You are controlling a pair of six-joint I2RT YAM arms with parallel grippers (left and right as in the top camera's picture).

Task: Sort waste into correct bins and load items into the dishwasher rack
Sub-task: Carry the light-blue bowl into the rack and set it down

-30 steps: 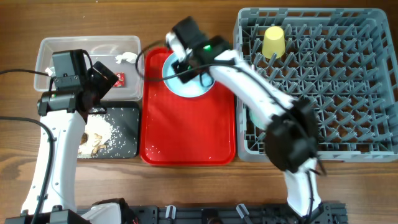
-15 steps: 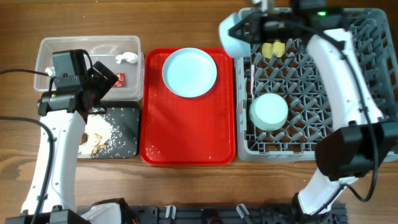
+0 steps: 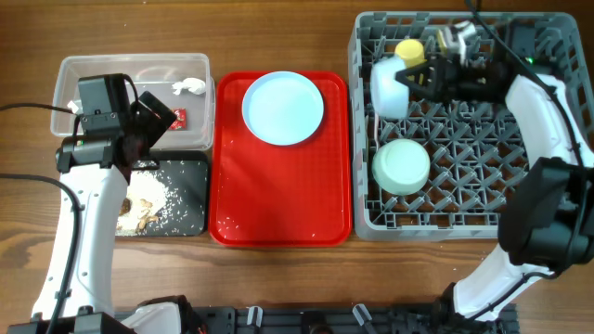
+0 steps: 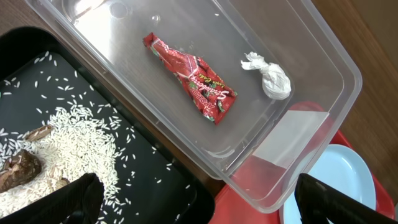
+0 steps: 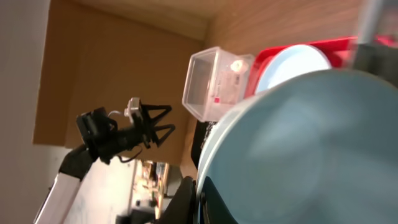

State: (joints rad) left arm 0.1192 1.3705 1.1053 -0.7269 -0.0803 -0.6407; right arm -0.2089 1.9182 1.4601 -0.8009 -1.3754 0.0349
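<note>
Overhead: right gripper (image 3: 419, 78) is clamped on the rim of the bowl (image 3: 388, 88), which it holds tipped on its side over the back-left corner of the rack (image 3: 520, 176). The bowl lies to the left of the gripper and just beside the cup (image 3: 409, 54). The green bowl (image 3: 401, 165) sits upside down in the rack, nearer the front on the same left side. The free pegs between cup and green bowl are right under the held bowl, so the set-down looks like a short drop, not a carry. The plate (image 3: 283, 109) lies flat on the red tray (image 3: 278, 199), about midway between the arms. The left gripper (image 3: 148, 119) hangs over the seam of tub (image 3: 70, 79) and black tray (image 3: 190, 172).

Left wrist: left jaws are spread wide with nothing between them. The wrapper (image 4: 191, 78) and tissue (image 4: 272, 78) lie in the tub, apart from each other, the wrapper's long axis on a diagonal. Rice (image 4: 74, 124) with some brown bits is in the black tray.

Right wrist: the bowl fills the lower right of the frame, its rim edge-on at the dark fingers. The pinch itself is blurred, probably on the rim. Tub and plate show far behind it.
</note>
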